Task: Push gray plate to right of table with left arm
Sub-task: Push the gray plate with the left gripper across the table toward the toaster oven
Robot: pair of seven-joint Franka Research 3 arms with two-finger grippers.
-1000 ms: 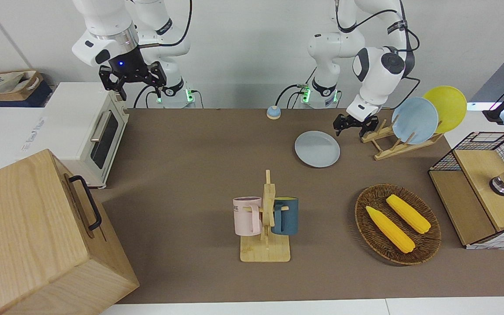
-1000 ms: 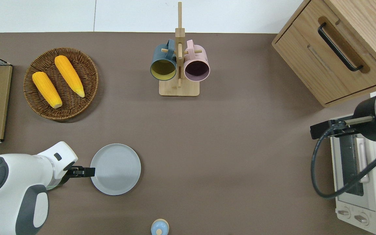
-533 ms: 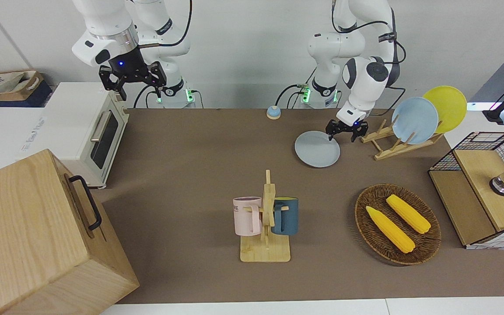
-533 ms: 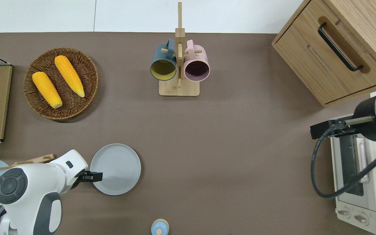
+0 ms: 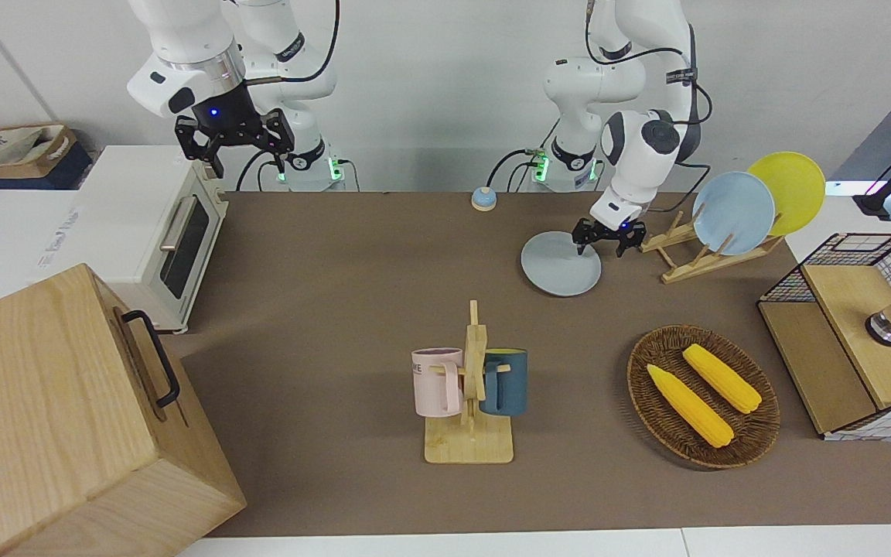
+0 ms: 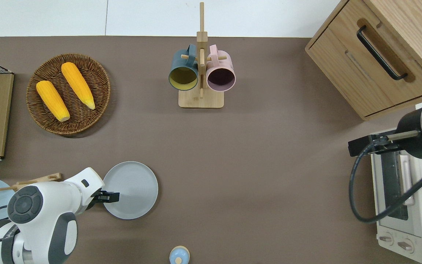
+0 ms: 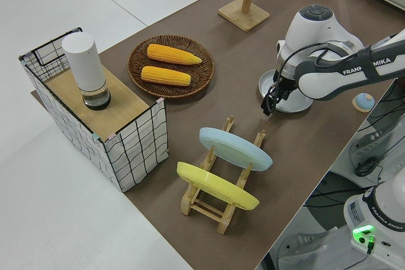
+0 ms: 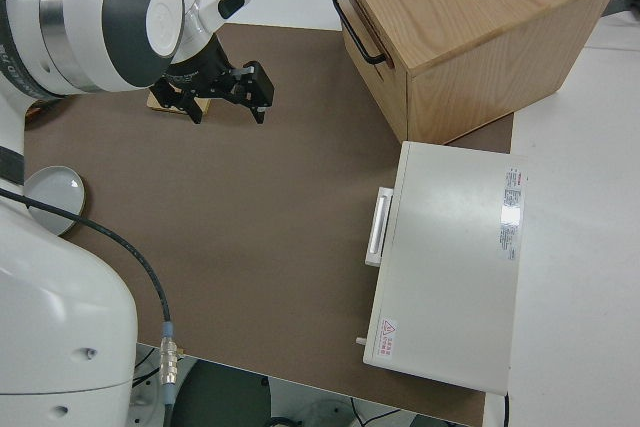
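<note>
Near robot-side edge of surface (image 6: pixel 255 176), toward left arm's end: gray plate (image 6: pixel 132 189) flat. My left gripper (image 6: pixel 111 197) low at its rim, fingers spread. Judgement: stay low, close fingers on plate's rim to grip it, avoid riding over rim. Right arm parked.

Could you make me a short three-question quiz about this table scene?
1. True or false: the left gripper is over the rim of the gray plate.
2. How many corn cobs lie in the wicker basket?
3. Which mug hangs on the wooden rack toward the right arm's end of the table: A) pink mug B) dark blue mug?

Key: 1 true; 2 two; 3 A.
</note>
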